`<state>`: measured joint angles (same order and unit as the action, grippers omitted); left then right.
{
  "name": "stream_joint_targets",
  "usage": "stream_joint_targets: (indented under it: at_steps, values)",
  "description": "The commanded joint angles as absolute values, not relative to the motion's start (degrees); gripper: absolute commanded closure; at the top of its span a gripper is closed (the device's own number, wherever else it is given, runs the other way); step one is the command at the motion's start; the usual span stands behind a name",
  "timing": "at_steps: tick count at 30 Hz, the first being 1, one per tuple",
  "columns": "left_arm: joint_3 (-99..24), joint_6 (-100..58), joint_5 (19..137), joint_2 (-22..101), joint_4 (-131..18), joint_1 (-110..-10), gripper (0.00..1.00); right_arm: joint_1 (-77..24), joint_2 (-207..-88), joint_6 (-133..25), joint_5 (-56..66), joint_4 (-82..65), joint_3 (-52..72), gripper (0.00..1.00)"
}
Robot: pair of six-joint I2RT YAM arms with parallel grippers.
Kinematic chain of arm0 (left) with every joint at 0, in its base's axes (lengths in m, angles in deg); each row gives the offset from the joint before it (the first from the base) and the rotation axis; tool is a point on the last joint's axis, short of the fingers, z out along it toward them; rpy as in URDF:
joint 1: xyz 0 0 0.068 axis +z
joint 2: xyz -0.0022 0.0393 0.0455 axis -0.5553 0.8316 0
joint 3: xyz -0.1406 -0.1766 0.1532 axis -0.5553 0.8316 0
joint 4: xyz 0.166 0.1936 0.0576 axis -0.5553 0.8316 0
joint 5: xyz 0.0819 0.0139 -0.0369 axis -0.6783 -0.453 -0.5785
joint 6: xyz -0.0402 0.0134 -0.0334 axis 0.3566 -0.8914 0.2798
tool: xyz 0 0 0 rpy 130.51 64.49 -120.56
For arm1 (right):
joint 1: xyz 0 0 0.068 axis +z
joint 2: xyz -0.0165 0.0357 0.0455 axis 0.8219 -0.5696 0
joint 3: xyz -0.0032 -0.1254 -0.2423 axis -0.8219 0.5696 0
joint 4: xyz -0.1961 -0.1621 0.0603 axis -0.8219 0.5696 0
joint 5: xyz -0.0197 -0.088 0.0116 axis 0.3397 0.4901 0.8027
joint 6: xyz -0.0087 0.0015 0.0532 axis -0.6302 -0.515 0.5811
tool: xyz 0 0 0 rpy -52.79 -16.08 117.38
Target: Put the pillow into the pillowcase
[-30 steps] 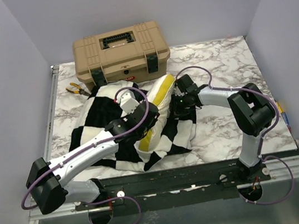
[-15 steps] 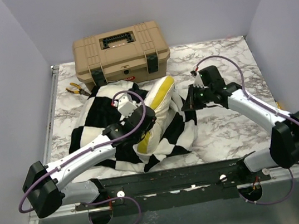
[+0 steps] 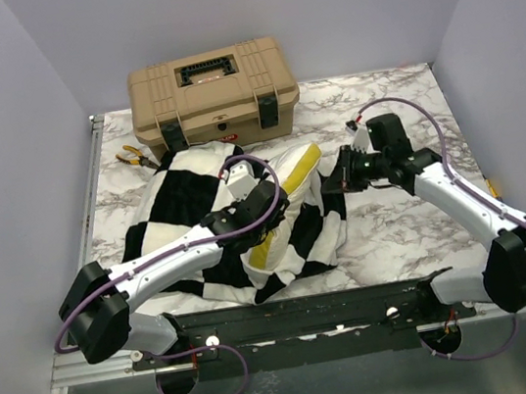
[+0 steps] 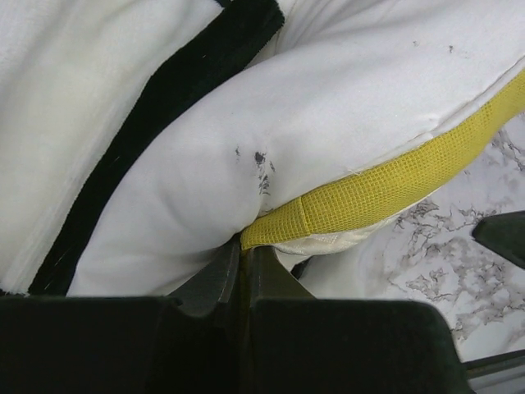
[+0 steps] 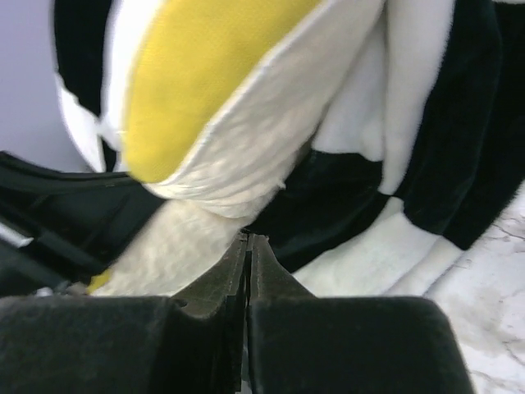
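Top external shows the left tool, clamped on the pillow, is holding it in place, half tucked in the pillowcase, while the right tool, pinched together, has backed off toward 3 o'clock, so the stuffing is not done.

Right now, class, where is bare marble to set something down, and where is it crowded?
Free: marble right of the toolbox; front-right patch beside the pillowcase. Crowded: centre, where left gripper and right gripper meet the pillow.
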<state>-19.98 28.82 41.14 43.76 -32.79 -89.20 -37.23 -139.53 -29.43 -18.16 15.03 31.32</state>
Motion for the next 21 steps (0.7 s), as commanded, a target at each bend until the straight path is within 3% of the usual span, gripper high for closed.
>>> stream_joint_targets:
  at_steps: [1,3,7,13,21]
  values:
    - [-18.14,29.45,39.29,43.32,-28.14,-87.99,1.0,-37.11,-144.82,-31.29,-17.77,14.59,35.05,0.86]
    - [-18.0,30.14,38.81,42.6,-28.25,-87.91,1.0,-37.13,-147.43,-30.75,-18.48,12.16,36.59,0.71]
    - [-17.52,31.56,38.92,41.26,-28.25,-87.31,1.0,-37.02,-152.49,-27.79,-22.73,4.8,38.07,0.51]
    - [-16.5,32.93,38.92,38.66,-28.25,-86.7,1.0,-36.77,-160.37,-22.56,-23.46,-2.96,37.07,0.36]
    - [-15.53,34.01,38.98,36.18,-28.25,-86.3,1.0,-36.16,-168.57,-18.54,-22.69,-7.34,35.1,0.28]
